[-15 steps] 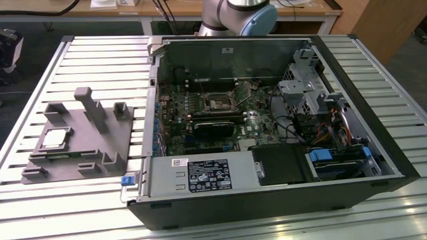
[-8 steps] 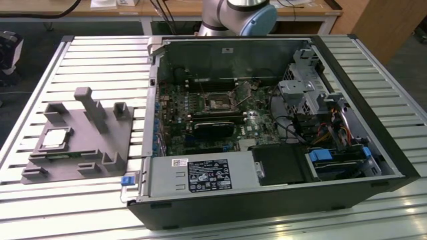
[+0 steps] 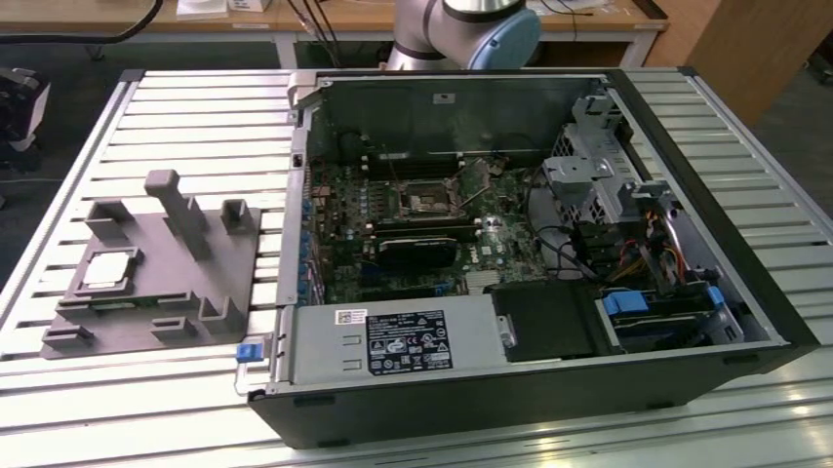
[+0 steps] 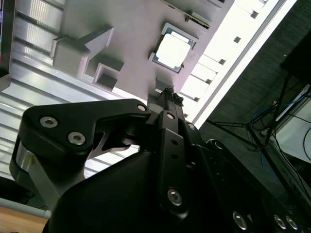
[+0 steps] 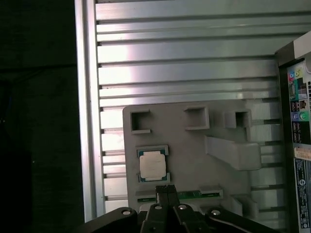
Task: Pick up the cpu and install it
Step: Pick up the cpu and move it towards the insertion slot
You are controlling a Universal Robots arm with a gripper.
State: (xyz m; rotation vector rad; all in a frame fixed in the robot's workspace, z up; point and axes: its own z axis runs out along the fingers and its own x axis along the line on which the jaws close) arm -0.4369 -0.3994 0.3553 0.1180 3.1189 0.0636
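A robot arm's gripper [image 5: 165,190] is hanging above a grey plastic tray [image 5: 194,160], its two fingers pressed together and gripping nothing, as both wrist views are showing. The cpu [image 5: 153,165] is lying flat in a square pocket of that tray, silver top facing up, untouched, with the dark fingertips pointing down at the tray just beside it. In the exterior view the tray is sitting on a slatted metal table [image 3: 195,107] at the exterior view's left, upright blocks rising from it, and an open computer case [image 3: 521,409] is lying just beside it at the exterior view's right. Inside the case a green circuit board is facing up, and its square socket [image 3: 423,202] is sitting toward the far side, well apart from the cpu.
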